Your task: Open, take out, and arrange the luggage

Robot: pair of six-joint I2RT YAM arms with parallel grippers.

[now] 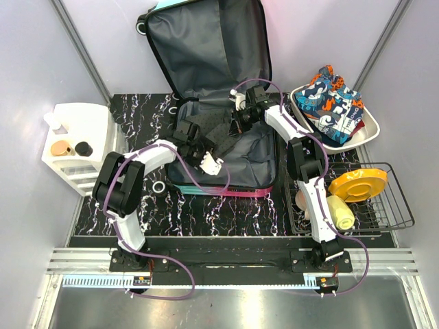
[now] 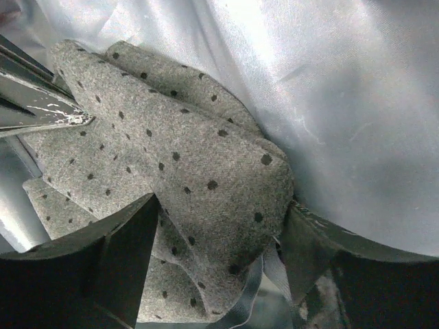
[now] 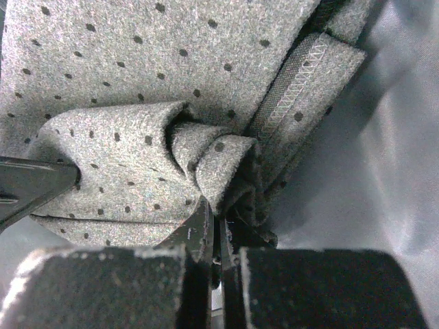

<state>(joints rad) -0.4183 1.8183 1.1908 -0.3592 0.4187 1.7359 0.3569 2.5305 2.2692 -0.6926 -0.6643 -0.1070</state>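
The luggage (image 1: 206, 41) lies open on the black marbled table, lid propped up at the back, pink-teal shell edge (image 1: 219, 190) at the front. A grey cloth with black dots (image 2: 185, 151) lies inside on the grey lining (image 2: 343, 103). My left gripper (image 1: 186, 137) is in the base's left part; in the left wrist view its jaws (image 2: 221, 205) stand partly closed on a thick fold of this cloth. My right gripper (image 1: 240, 120) is at the base's back; in the right wrist view it (image 3: 218, 212) is pinched shut on a bunched fold of the cloth (image 3: 137, 82).
A white oval tub (image 1: 369, 130) with colourful clothes (image 1: 333, 103) stands at the back right. A wire basket (image 1: 398, 205) on the right holds a yellow plate (image 1: 357, 184) and a cream bottle (image 1: 341, 212). A white shelf unit (image 1: 79, 116) stands left; a small ring (image 1: 158, 186) lies left of the luggage, by its front left corner.
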